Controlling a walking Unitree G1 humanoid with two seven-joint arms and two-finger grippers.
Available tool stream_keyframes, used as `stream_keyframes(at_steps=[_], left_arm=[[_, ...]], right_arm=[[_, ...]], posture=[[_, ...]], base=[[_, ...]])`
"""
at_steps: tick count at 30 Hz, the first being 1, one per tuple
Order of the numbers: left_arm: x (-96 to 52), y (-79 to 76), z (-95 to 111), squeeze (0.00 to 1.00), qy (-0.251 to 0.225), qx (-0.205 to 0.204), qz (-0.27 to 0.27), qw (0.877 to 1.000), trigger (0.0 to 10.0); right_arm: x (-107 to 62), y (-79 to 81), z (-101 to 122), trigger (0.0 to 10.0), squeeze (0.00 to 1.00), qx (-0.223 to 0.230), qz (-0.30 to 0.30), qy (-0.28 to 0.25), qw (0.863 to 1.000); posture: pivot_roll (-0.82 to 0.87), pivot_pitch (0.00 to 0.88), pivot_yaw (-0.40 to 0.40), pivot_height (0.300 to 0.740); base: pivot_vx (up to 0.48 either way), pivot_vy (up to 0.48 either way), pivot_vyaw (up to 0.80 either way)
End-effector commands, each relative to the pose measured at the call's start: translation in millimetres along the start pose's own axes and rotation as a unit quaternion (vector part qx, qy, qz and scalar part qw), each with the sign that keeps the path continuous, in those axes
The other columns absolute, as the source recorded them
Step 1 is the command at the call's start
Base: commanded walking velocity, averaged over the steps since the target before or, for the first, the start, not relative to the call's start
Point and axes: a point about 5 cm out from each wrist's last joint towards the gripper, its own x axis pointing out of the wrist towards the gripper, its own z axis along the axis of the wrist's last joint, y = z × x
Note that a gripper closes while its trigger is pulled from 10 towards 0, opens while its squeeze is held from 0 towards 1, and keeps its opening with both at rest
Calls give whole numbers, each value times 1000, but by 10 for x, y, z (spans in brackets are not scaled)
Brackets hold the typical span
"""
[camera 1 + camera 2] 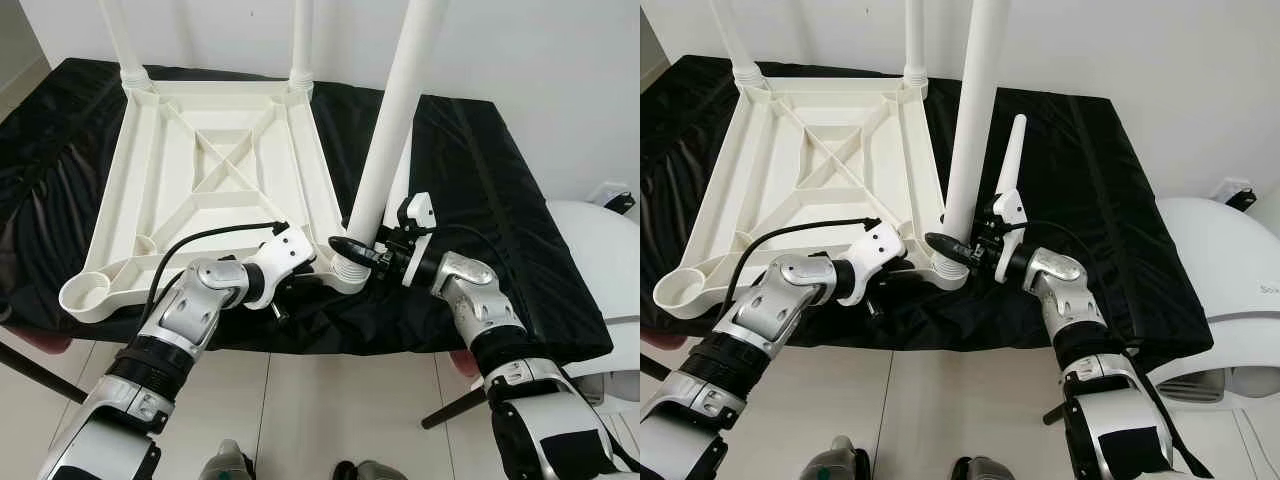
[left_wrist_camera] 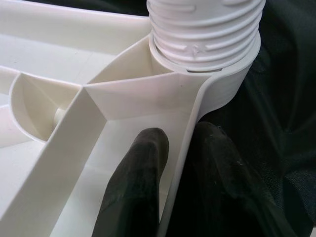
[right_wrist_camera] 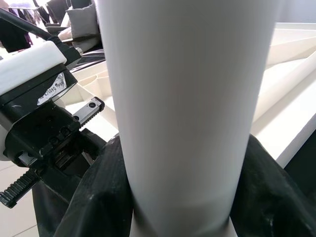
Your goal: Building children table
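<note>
With your left gripper (image 2: 180, 163) pinching the tabletop rim (image 2: 190, 128) and your right gripper (image 3: 173, 197) clamped around the third leg (image 1: 395, 120), you look mid-screwing; next twist it fully into the threaded corner socket (image 2: 224, 86).

Bright, even indoor light keeps the head views sharp, with soft sheen on the crumpled black cloth (image 1: 480, 200), while both wrist close-ups look slightly soft.
</note>
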Motion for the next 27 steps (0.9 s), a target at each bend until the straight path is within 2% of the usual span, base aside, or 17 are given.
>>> stream_keyframes(at_steps=[1,6,13,14,27], left_arm=[[-3,-19,92,0,-12,24,-5,1000,10000],[-3,-3,106,0,-14,24,-2,1000,10000],[-8,34,122,0,-17,20,9,1000,10000],[-10,43,120,0,-17,17,13,1000,10000],[-8,62,130,0,-17,13,17,1000,10000]], right_arm=[[-20,5,-37,10000,0,8,3,4,1000],[-18,37,-33,10000,0,5,6,-1,1000],[-12,166,-33,10000,0,2,3,-18,1000],[-14,214,-36,10000,0,3,-4,-27,1000],[-44,317,-10,10000,0,0,-73,-52,996]], posture=[[75,67,-38,740],[75,71,-40,740],[73,74,-43,740],[69,77,-43,740],[62,81,-39,740]], base=[[0,0,0],[0,0,0],[0,0,0],[0,0,0],[0,0,0]])
